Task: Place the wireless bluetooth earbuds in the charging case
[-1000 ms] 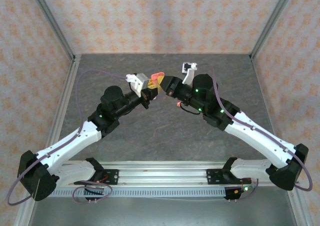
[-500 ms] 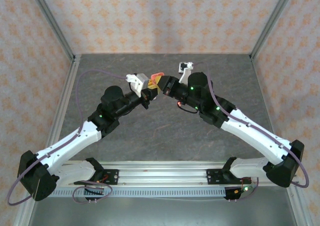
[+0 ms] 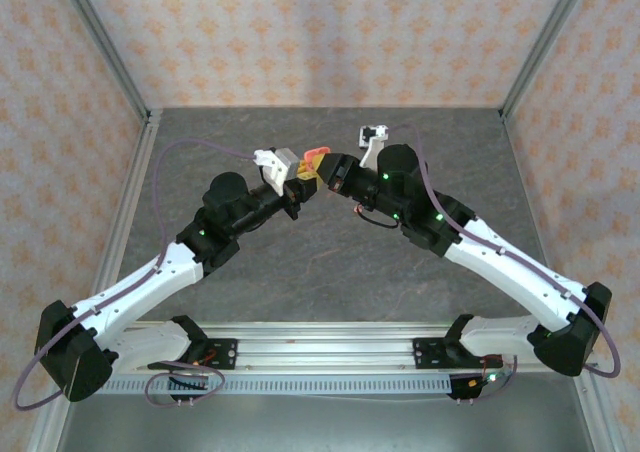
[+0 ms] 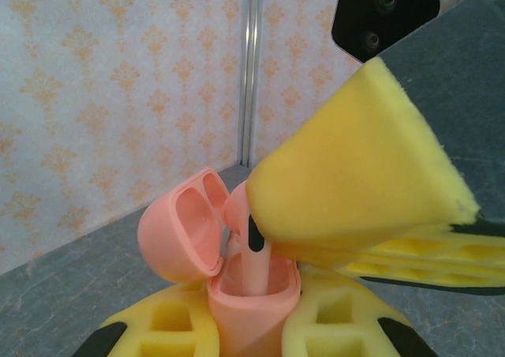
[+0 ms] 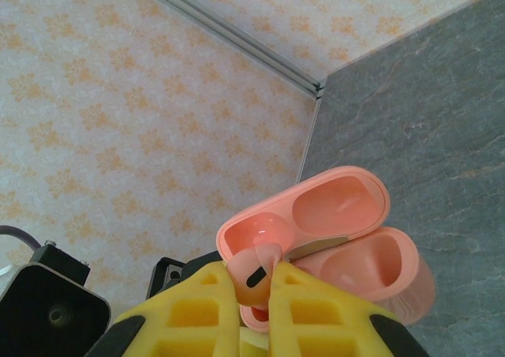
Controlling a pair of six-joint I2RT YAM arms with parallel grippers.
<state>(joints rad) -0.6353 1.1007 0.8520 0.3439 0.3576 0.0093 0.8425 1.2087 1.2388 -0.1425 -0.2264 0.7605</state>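
Arms from both sides meet over the far middle of the counter (image 3: 300, 272) in the top view, the left pincer (image 3: 300, 180) and the right pincer (image 3: 328, 172) almost tip to tip. Between them shows a coral-pink charging case (image 3: 314, 156) (too small here for detail).

From the left wrist, the left pincer's yellow fingers (image 4: 331, 325) are clenched on the body of the case, which stands upright with its lid (image 4: 185, 234) swung open to the left. A coral-pink earbud (image 4: 251, 250) stands stem-down in the case's mouth, its head tucked under the right pincer, which reaches in from the right.

From the right wrist, that pincer's yellow pads (image 5: 221, 294) sit around the earbud's head (a dark mark shows on it). The open case lies just beyond the tips. A patterned wall (image 5: 118, 96) rises behind.
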